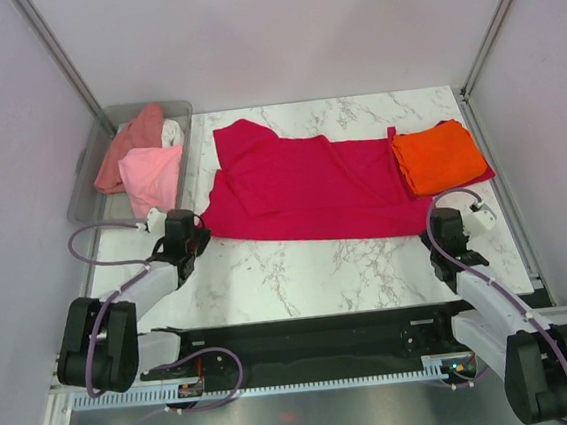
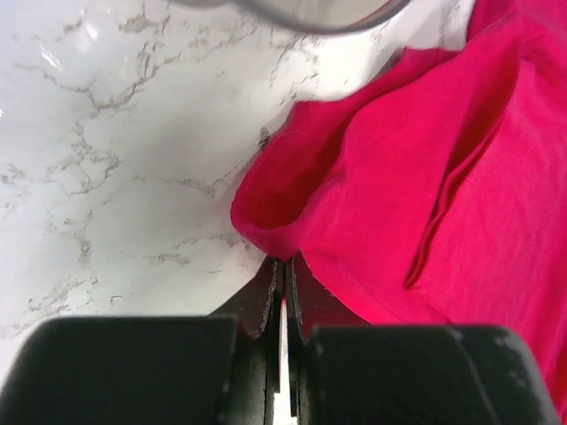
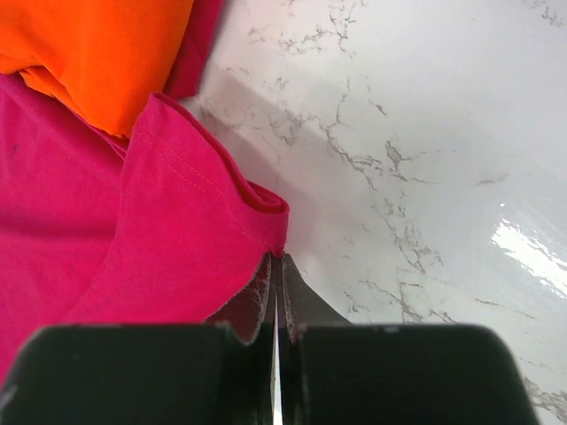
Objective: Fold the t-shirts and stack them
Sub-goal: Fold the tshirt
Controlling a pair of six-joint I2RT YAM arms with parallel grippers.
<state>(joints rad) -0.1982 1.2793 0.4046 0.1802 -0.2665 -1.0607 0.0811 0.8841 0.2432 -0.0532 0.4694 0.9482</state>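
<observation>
A crimson t-shirt (image 1: 311, 190) lies spread across the marble table. My left gripper (image 1: 198, 239) is shut on its near left corner; the pinched fold shows in the left wrist view (image 2: 275, 226), where the gripper (image 2: 283, 264) has its jaws pressed together. My right gripper (image 1: 437, 220) is shut on the near right corner; the pinched hem shows in the right wrist view (image 3: 266, 208), where that gripper (image 3: 276, 258) is closed. A folded orange t-shirt (image 1: 439, 157) lies on the crimson one's right end and shows in the right wrist view (image 3: 97, 53).
A clear grey bin (image 1: 89, 171) at the back left holds light pink (image 1: 151, 175), salmon (image 1: 131, 137) and white (image 1: 171, 133) t-shirts. Its rim shows in the left wrist view (image 2: 301, 13). Enclosure walls stand on both sides and behind.
</observation>
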